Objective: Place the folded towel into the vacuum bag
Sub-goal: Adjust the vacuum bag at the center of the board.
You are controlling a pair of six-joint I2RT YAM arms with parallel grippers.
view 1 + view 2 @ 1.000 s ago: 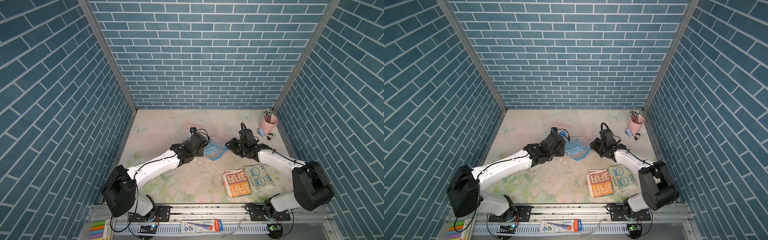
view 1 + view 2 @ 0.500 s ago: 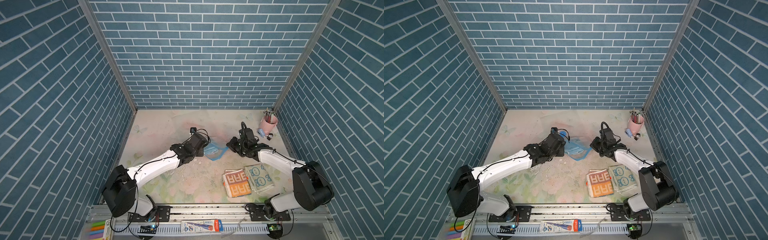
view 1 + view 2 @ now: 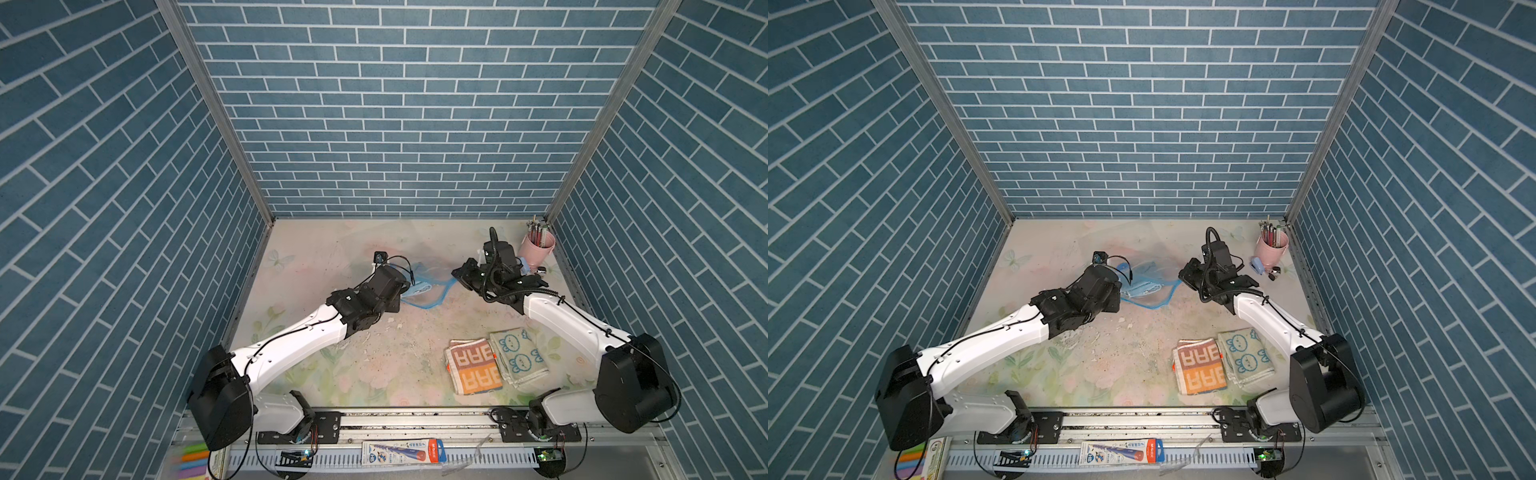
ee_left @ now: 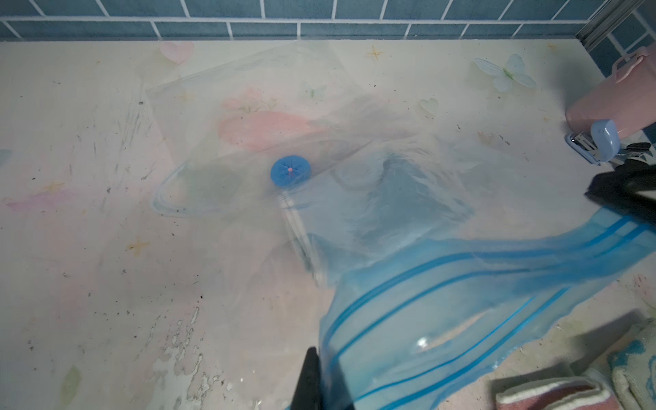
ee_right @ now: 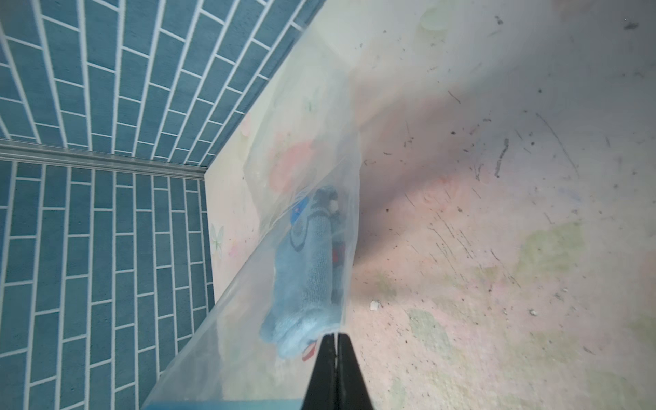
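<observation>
Right gripper (image 5: 335,339) is seen clenched on the thin clear edge of the vacuum bag (image 4: 390,198), and the left gripper (image 3: 406,290) looks pinched shut on the blue zip strip (image 4: 443,284), so the mouth is held from both sides. Bag's laid out mid-desk (image 3: 316,257), toward the back edge, with its near side lifted.

Progress-wise: a blue towel (image 5: 305,277) can already be made out inside the film, so the putting-in part is judged pretty much done. What's left is probably just letting go, maybe a shove deeper. The zip isn't sealed, as far as can be told.

Count: two grippers, one bag, one round blue valve (image 4: 291,171), three towels total. One is bagged, and an orange lettered towel (image 3: 473,365) and a bunny towel (image 3: 517,357) are lying side by side near the front right corner. One pink cup (image 3: 538,249) is parked in the back right corner, one blue stapler (image 4: 600,142) just beside it.
</observation>
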